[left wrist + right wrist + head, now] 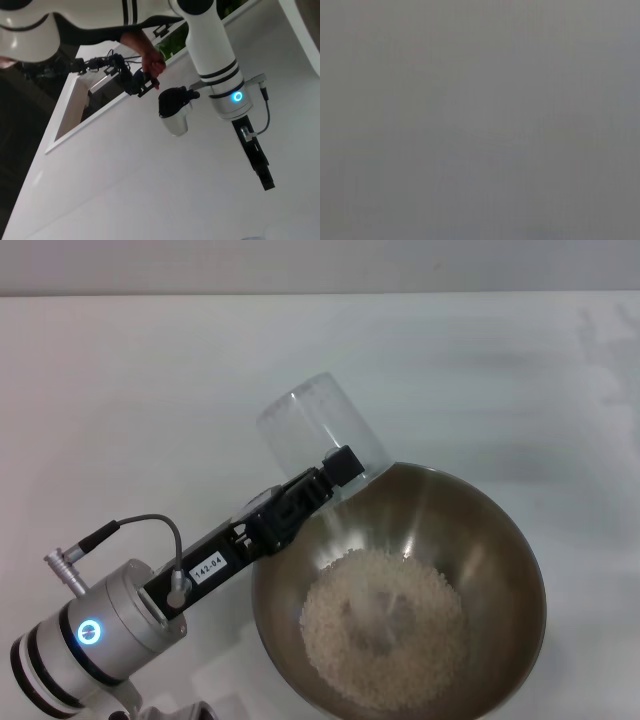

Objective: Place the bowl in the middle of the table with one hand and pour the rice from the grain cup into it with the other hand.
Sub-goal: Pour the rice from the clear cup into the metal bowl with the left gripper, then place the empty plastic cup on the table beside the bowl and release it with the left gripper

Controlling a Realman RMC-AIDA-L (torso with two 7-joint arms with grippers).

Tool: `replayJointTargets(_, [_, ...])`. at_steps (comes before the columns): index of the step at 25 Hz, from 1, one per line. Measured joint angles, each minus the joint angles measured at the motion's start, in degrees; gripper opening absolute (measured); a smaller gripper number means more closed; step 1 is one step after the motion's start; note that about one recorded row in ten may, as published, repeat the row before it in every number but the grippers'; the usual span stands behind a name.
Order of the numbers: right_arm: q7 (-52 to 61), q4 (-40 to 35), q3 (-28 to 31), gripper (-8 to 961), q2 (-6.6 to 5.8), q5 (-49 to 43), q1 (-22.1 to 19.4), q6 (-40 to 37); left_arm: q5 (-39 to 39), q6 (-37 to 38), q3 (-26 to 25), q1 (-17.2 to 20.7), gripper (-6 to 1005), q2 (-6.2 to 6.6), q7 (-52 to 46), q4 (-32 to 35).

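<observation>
bowl: stainless steel, set on the table, seen low and right of centre in the head view; the placing step is judged done, though exact centring cannot be confirmed.
rice: a loose pale heap lies in the bottom of the bowl; none is seen spilled on the table around it.
grain cup: clear plastic, tipped over with its mouth toward the bowl rim, just at or touching the far-left edge of the bowl; it looks empty, no grains are made out inside it.
left gripper: reached in from the lower left, with its tip at the cup beside the bowl rim; the cup is pinched at its mouth end, with the jaws closed on the cup wall.
right gripper: not seen in the head view; the right wrist view shows only a flat grey field, so position and jaws cannot be told.
left wrist view: only the robot's arms and a person's hand against a white surface are shown; neither cup nor bowl is seen there.
progress: the pour is judged essentially complete.
remaining: the cup is to be righted, set down clear of the bowl and released.
</observation>
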Motion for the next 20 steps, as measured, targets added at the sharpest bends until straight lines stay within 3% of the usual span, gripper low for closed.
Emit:
replayJointTargets(13, [-0.02, -0.09, 0.00, 607, 0.12, -0.03, 0.17, 0.63, -0.02, -2.05, 0.71, 0.51, 29, 0.00, 0.06, 0.09])
replayJointTargets(16, [0.30, -0.09, 0.00, 608, 0.12, -0.03, 0.28, 1.24, -0.28, -1.30, 0.13, 1.04, 28, 0.11, -4.18, -1.71])
replayJointTargets(20, [0.60, -0.25, 0.00, 610, 0.07, -0.03, 0.53, 2.42, -0.60, 0.96, -3.71, 1.80, 28, 0.23, -16.91, -3.05])
